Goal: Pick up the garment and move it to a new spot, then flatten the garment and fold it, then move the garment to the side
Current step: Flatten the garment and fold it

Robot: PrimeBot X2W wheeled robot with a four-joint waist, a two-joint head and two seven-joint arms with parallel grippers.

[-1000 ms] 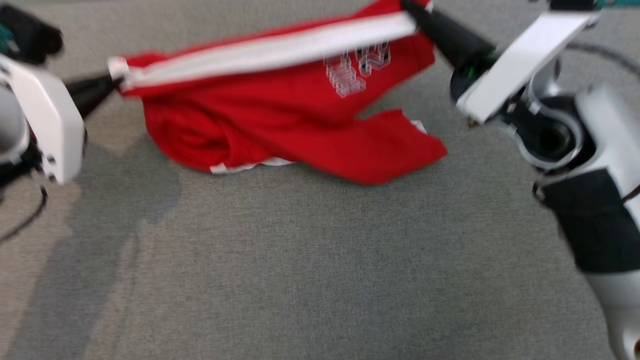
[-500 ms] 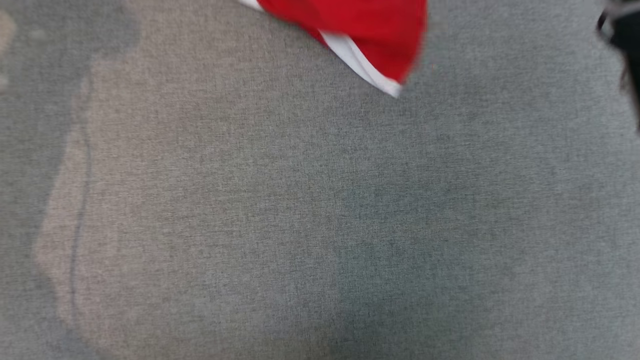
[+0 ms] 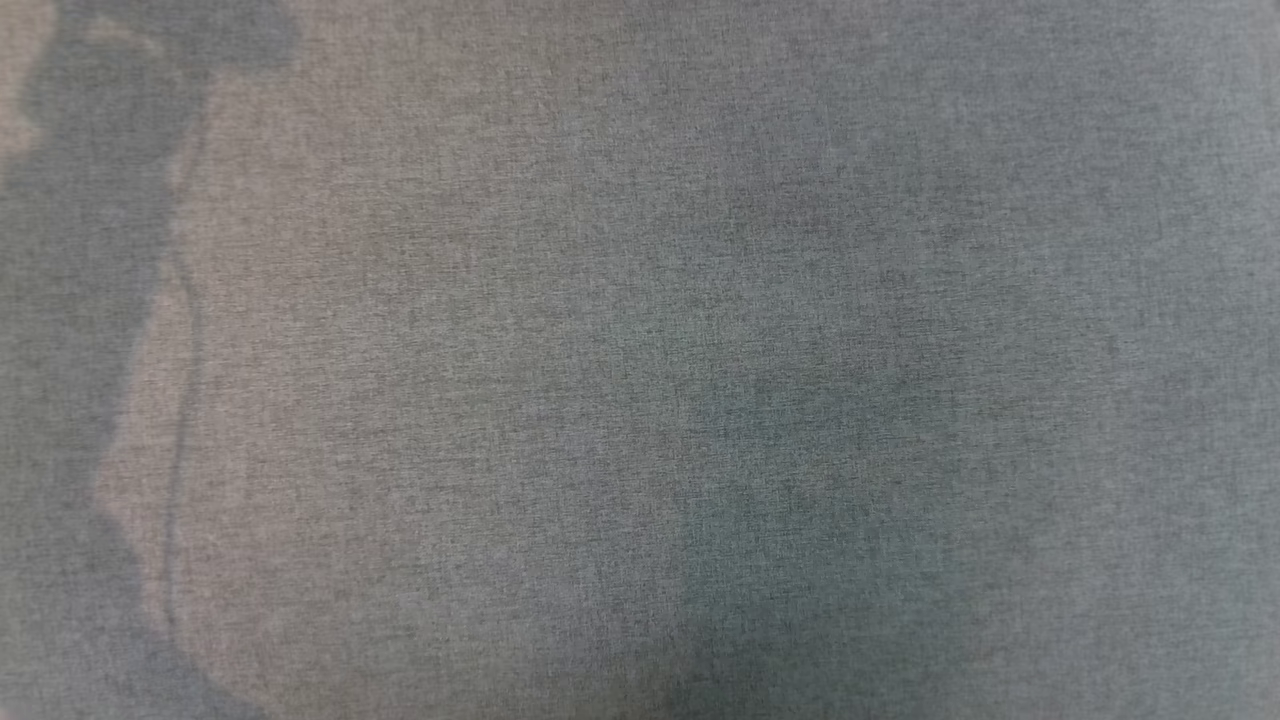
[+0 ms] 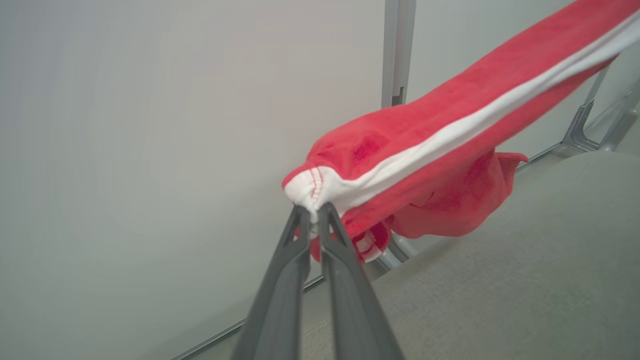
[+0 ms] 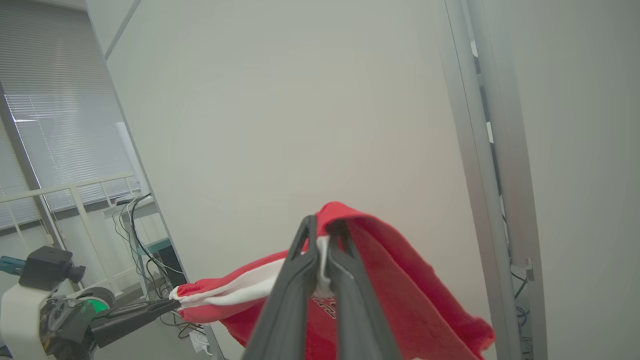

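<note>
The garment (image 4: pixel 430 150) is red cloth with a white band, lifted in the air and stretched between both arms. In the left wrist view my left gripper (image 4: pixel 313 212) is shut on one white-edged corner, with the rest hanging above the grey surface (image 4: pixel 525 270). My right gripper (image 5: pixel 322 235) is shut on the other end of the white band, and the garment (image 5: pixel 400 295) drapes below and to the right of it. That same view catches the left gripper (image 5: pixel 170 302) at the far end of the cloth, lower left.
Grey woven fabric (image 3: pixel 640 360) covers the work surface under the head camera, with arm shadows (image 3: pixel 90 200) along its left side. A pale wall (image 4: pixel 150 125) and metal frame posts (image 4: pixel 397 50) stand behind. Cables and a window with blinds (image 5: pixel 55 130) lie beyond the left arm.
Both arms have lifted and carried the garment out of the head view. One second ago both grippers held the stretched garment just above the surface.
</note>
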